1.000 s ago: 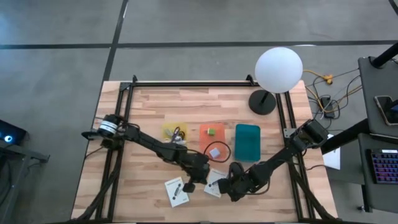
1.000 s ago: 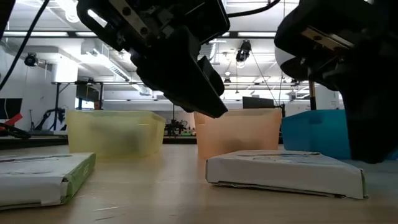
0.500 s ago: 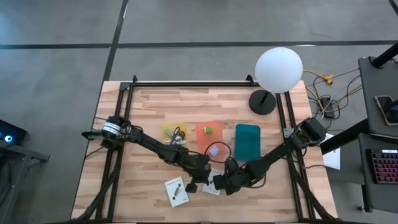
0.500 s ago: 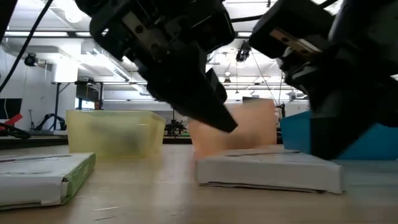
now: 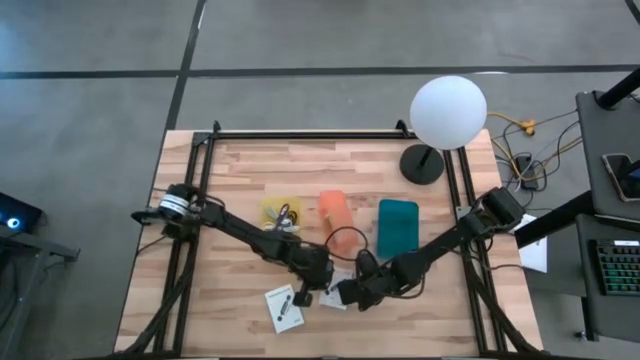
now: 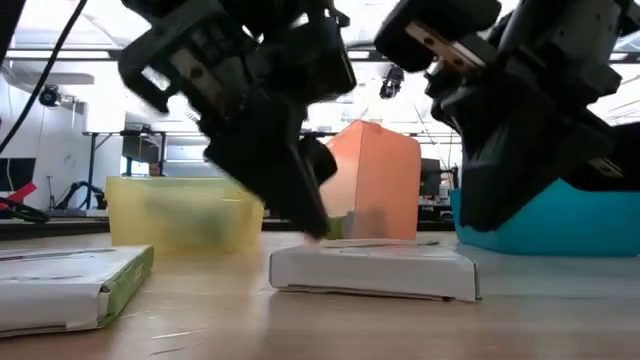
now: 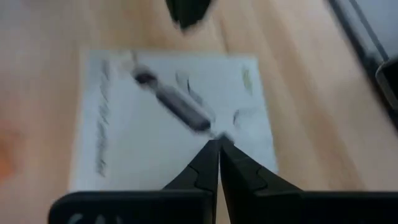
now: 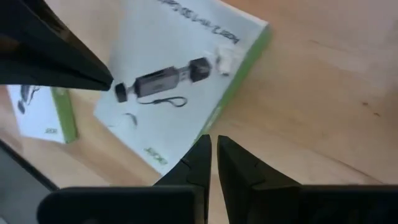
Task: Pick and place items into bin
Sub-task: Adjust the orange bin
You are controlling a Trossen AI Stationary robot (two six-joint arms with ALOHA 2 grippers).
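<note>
Both grippers were clenched empty at one white box: right gripper at its right long side, left gripper opposite; the box's short axis ran between them.

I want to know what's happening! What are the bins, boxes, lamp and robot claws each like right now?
Left gripper: shut, tip over the middle box.
Right gripper: shut, beside that box.
Middle box: lying flat, closed.
Other box: lying flat, untouched.
Orange bin: tipped up, not flat.
Yellow bin: upright, things inside.
Teal bin: upright.
Lamp: standing.
</note>
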